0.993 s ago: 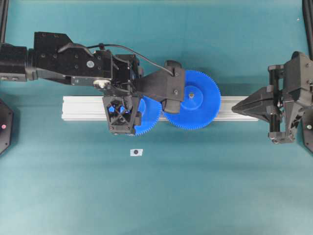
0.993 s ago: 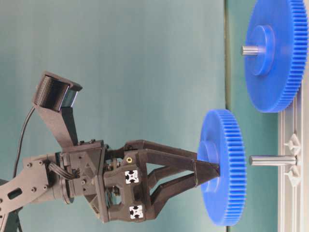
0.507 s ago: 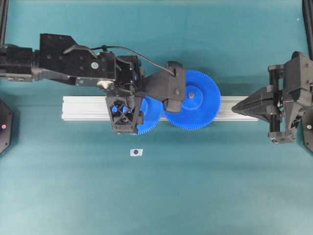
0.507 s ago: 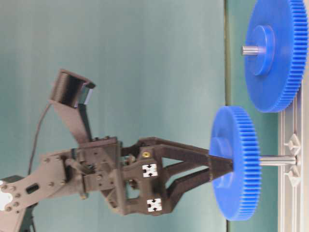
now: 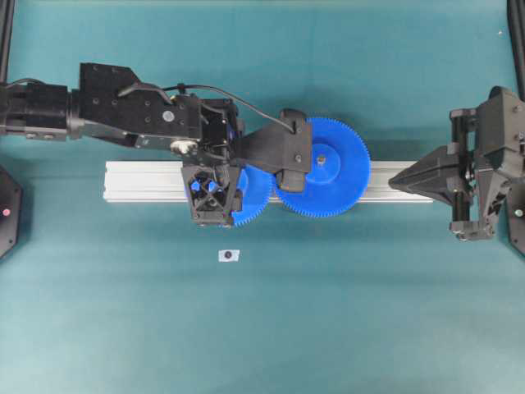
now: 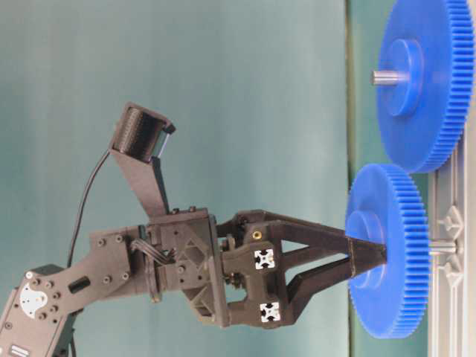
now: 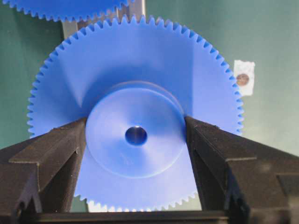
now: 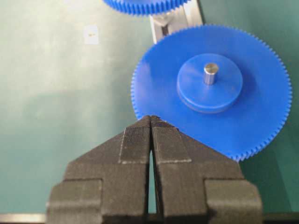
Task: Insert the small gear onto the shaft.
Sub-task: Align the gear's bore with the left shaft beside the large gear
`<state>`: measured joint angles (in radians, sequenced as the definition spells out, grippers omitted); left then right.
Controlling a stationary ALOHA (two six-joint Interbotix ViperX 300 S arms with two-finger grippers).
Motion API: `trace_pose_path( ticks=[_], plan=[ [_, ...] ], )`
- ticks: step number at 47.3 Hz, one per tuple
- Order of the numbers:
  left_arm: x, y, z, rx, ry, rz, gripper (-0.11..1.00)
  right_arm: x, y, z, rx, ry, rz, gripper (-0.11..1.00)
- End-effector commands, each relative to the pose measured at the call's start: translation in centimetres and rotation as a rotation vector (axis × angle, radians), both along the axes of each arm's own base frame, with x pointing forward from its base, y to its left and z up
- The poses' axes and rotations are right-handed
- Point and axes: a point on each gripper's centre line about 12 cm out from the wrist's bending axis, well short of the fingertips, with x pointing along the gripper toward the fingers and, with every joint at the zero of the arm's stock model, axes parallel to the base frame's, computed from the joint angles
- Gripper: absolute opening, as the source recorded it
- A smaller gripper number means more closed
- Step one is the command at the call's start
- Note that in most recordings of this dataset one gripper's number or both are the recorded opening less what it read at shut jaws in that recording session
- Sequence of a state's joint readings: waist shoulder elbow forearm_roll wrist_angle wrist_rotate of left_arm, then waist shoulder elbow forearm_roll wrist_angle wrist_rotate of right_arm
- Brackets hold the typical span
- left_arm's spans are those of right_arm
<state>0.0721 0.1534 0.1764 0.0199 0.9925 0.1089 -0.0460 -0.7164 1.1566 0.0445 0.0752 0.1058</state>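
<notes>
The small gear (image 6: pixel 388 253) is a blue toothed disc with a raised hub, and my left gripper (image 6: pixel 372 256) is shut on that hub. In the left wrist view the black fingers (image 7: pixel 65 140) press the hub of the small gear (image 7: pixel 140 70) from both sides. Between the gear and the rail only a short stub of the grey shaft (image 6: pixel 441 245) shows. From overhead the left gripper (image 5: pixel 212 193) covers most of the small gear (image 5: pixel 256 195) and hides the shaft. My right gripper (image 5: pixel 394 185) is shut and empty at the bar's right end, with its fingertips together (image 8: pixel 150 119).
The wider blue gear (image 5: pixel 328 168) sits on its own pin (image 8: pixel 210 72) on the ribbed aluminium bar (image 5: pixel 139 182), its teeth right beside the small gear's. A small white tag with a dark dot (image 5: pixel 229 255) lies on the teal table in front of the bar.
My left gripper has carried the small gear toward the bar and along the shaft. The shaft's exposed length has shrunk to a short stub. The right arm has stayed still.
</notes>
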Motion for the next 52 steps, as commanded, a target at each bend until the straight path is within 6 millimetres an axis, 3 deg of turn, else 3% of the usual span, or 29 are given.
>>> trace_pose_path(
  ticks=[1, 23, 40, 52],
  plan=[
    [-0.1, 0.2, 0.0, 0.002, -0.004, 0.002, 0.69, 0.2, 0.0, 0.4, 0.009, -0.017, -0.007, 0.02],
    [-0.7, 1.9, 0.0, 0.012, 0.005, 0.008, 0.69, 0.2, 0.0, 0.4, 0.009, -0.017, -0.007, 0.02],
    [-0.8, 2.1, -0.1, 0.011, 0.009, 0.014, 0.69, 0.2, 0.0, 0.6, 0.008, -0.023, -0.007, 0.02],
    [-0.8, 2.1, 0.9, 0.012, 0.006, 0.013, 0.69, 0.2, 0.0, 0.7, 0.008, -0.028, -0.007, 0.02]
  ],
)
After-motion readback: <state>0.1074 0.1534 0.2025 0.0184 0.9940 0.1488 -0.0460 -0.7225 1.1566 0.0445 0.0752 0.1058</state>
